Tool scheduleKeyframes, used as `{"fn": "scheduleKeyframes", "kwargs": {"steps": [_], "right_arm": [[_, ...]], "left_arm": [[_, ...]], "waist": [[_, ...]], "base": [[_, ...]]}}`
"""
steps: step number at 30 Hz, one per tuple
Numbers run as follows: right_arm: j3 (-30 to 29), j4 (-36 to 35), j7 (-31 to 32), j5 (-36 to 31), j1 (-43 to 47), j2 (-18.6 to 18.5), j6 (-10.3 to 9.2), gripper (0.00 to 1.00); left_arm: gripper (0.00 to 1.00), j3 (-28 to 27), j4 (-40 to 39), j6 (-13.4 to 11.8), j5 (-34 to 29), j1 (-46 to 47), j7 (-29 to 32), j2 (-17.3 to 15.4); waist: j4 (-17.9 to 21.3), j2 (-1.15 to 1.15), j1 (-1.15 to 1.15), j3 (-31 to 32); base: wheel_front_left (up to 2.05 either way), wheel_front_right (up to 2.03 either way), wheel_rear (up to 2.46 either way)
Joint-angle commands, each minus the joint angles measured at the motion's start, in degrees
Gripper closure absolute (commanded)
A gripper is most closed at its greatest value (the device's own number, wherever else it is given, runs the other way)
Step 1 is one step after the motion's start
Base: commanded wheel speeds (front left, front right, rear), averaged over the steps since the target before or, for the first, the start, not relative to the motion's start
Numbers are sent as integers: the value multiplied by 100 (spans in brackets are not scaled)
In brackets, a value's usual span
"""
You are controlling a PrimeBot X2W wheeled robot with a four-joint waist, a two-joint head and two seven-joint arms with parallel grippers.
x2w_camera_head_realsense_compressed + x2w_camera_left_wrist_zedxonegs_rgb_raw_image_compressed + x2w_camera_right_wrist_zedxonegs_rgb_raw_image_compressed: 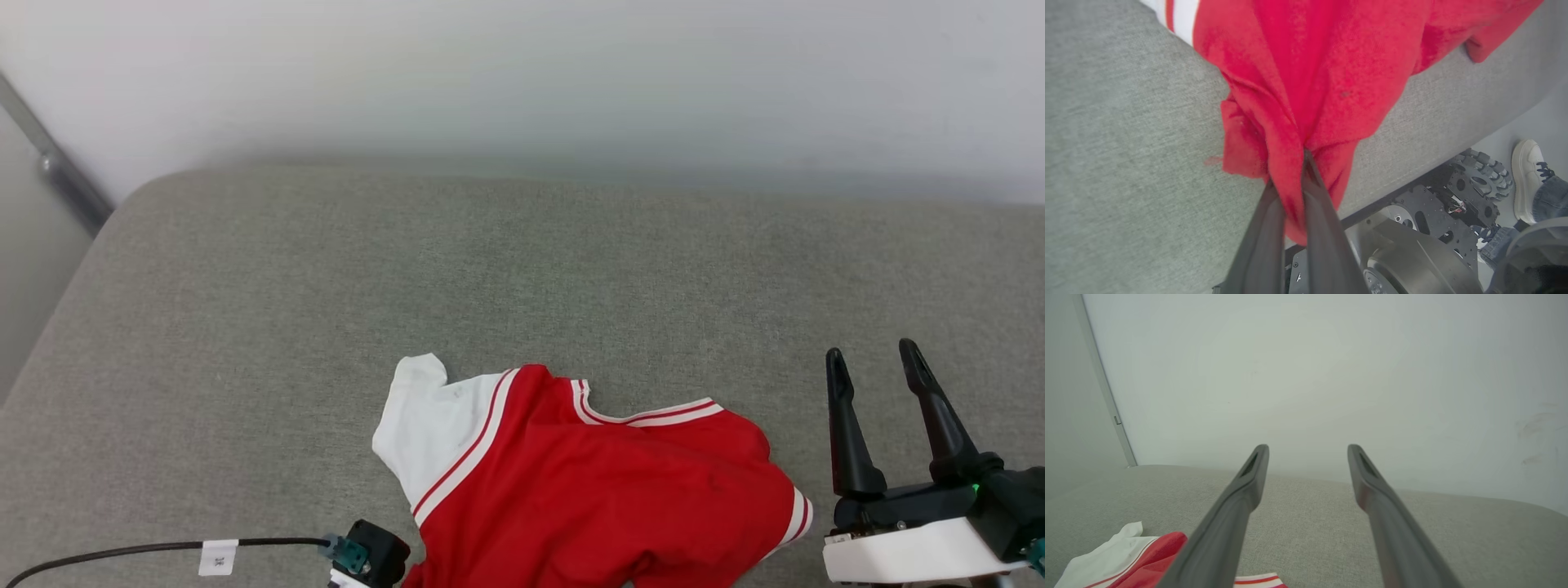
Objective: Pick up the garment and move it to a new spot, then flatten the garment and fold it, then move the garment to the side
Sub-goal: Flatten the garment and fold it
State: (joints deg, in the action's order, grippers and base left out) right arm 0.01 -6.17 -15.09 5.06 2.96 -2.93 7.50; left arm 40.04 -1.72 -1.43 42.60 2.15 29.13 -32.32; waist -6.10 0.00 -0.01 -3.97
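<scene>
garment (604, 482): crumpled at the near edge of the cushion (326, 286).
left gripper (1304, 157): fingers pinched on a thin fold of red hem.
right gripper (872, 353): fingers wide, empty, over the cushion's near right.
risk: the thin pinch could slip on lift and the garment slide off the cushion.

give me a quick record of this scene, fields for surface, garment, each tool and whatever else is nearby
surface: grey fabric cushion in front of a pale wall
garment: red shirt, white sleeve, striped trim; crumpled at the cushion's near edge, not folded
left tool: shut on a bunch of the red fabric
right tool: open, holding nothing, to the right of the garment and apart from it
nearby: a person's white shoe on the floor beside the robot's wheeled base
</scene>
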Motion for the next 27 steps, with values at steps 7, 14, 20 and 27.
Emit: {"fn": "scheduleKeyframes", "kwargs": {"steps": [7, 14, 20, 27], "right_arm": [[-70, -21, -11, -24, 137, 9, -2, 0], [-157, -97, -11, -50, 208, 9, -2, 0], [-134, -188, -11, -58, 206, 9, -2, 0], [-100, -312, -11, -128, 71, 9, -2, 0]], "left_arm": [[0, -318, 125, -112, -192, 225, -936, 352], [0, -841, 167, -172, -550, 513, -2421, 523], [0, -924, 285, -207, -1096, 638, -3523, 547], [0, -794, 388, 139, -1322, 1265, -3120, 186]], "waist": [[-47, 0, 1, 157], [-40, 0, 1, 299], [46, 0, 1, 337], [308, 0, 1, 63]], "base": [[0, 0, 0], [0, 0, 0], [0, 0, 0], [0, 0, 0]]}}
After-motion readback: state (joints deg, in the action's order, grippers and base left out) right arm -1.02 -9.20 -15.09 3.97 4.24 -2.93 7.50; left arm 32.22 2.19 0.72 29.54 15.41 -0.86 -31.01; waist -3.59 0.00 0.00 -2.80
